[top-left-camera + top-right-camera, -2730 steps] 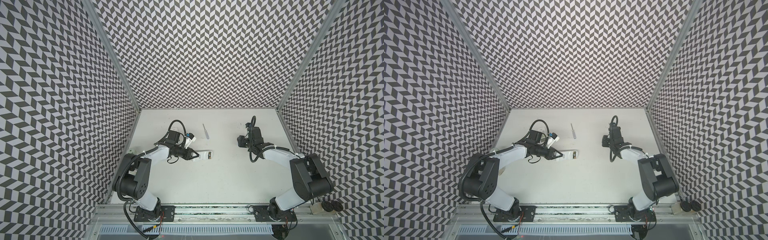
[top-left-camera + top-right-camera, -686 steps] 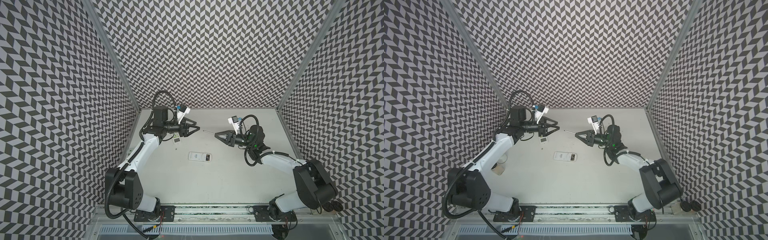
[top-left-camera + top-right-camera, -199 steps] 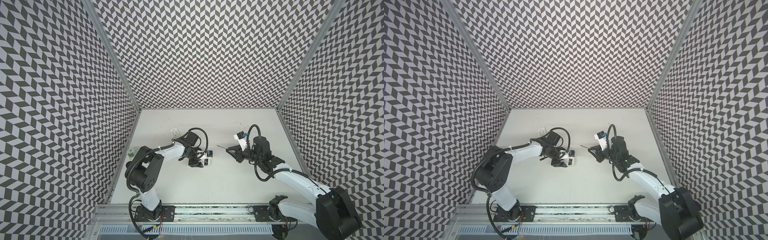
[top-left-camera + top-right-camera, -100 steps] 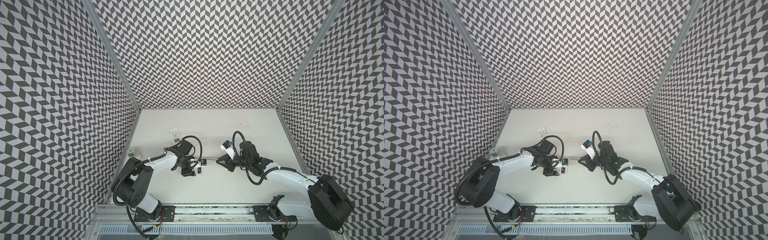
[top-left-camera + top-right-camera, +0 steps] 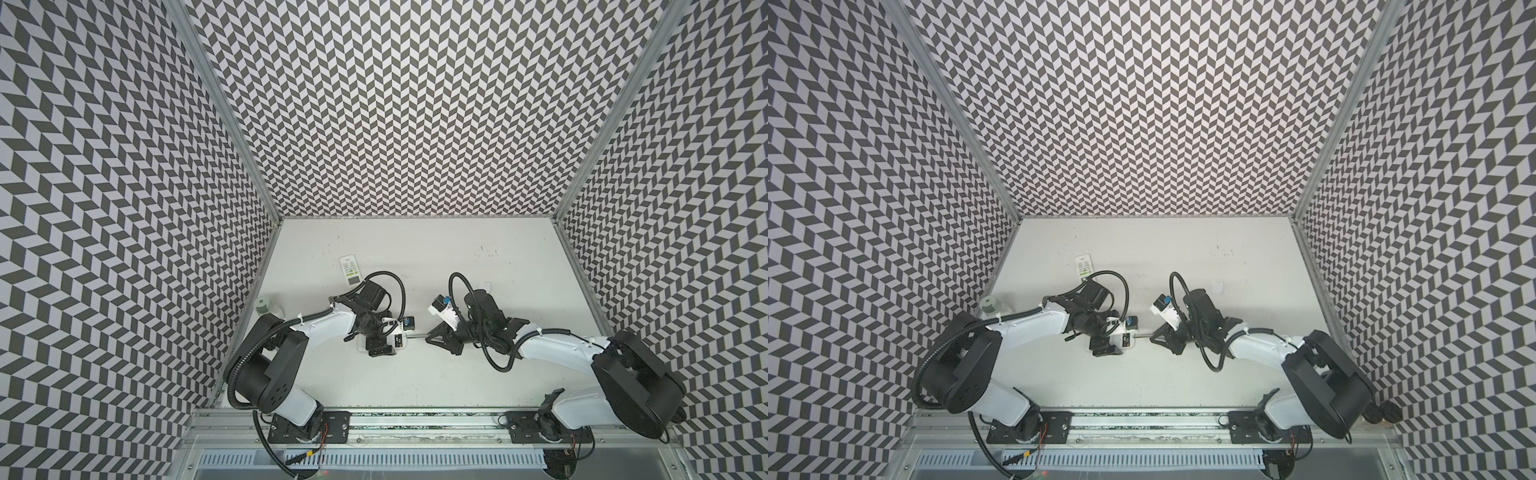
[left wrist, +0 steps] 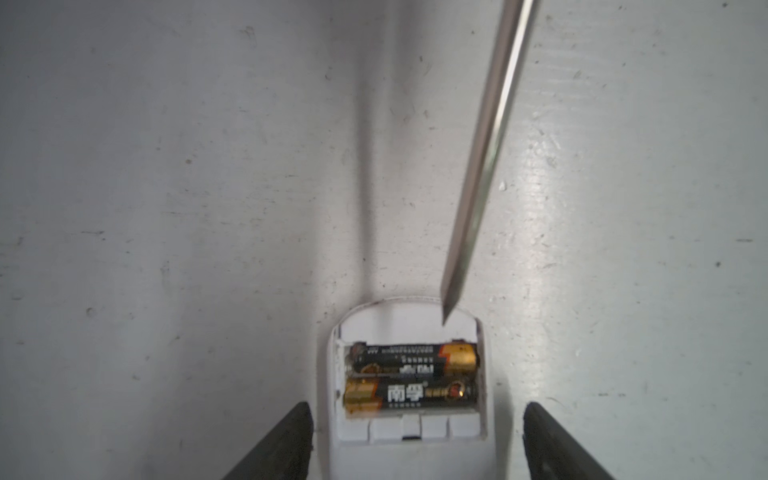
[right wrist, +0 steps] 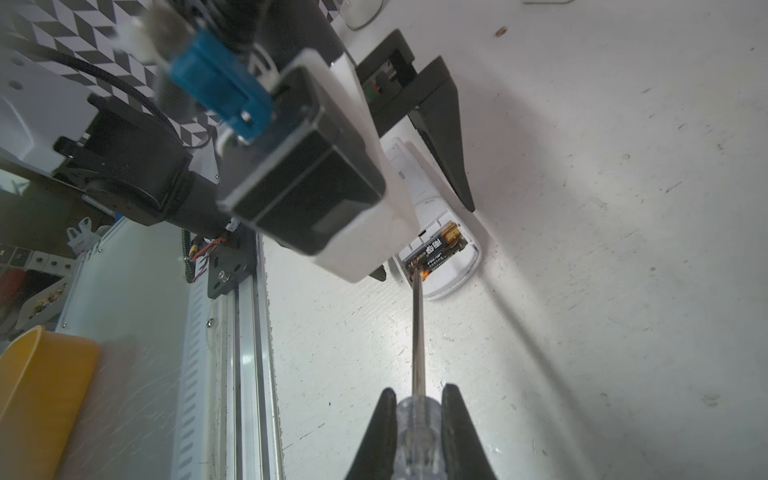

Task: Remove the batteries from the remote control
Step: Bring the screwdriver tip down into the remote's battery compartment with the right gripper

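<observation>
Left fingers (image 6: 282,449) were released, spread on either side of the remote control (image 6: 411,459) with a gap showing each side. The remote lay back-up near the centre of the desk (image 5: 415,374), compartment open. The batteries (image 6: 411,392), two black cells with gold ends, sat side by side inside. Right fingers (image 7: 376,436) were clenched on the clear handle of the screwdriver (image 7: 417,332), its tip at the compartment's end wall, just beside the gold end of the nearer cell.

Judgement: prying step. The left should clamp the remote before any levering, or it will likely slide. The tip should go under a cell end at a shallow angle with light force, so the cell lifts rather than flies.

Surroundings:
- small cup (image 5: 262,305) at the left desk edge
- white panel with green marks (image 5: 350,270), far left
- small white piece (image 5: 485,286) beyond the right arm

All three were well apart. Only the left wrist camera housing (image 7: 307,178) crowded the shaft's approach.
</observation>
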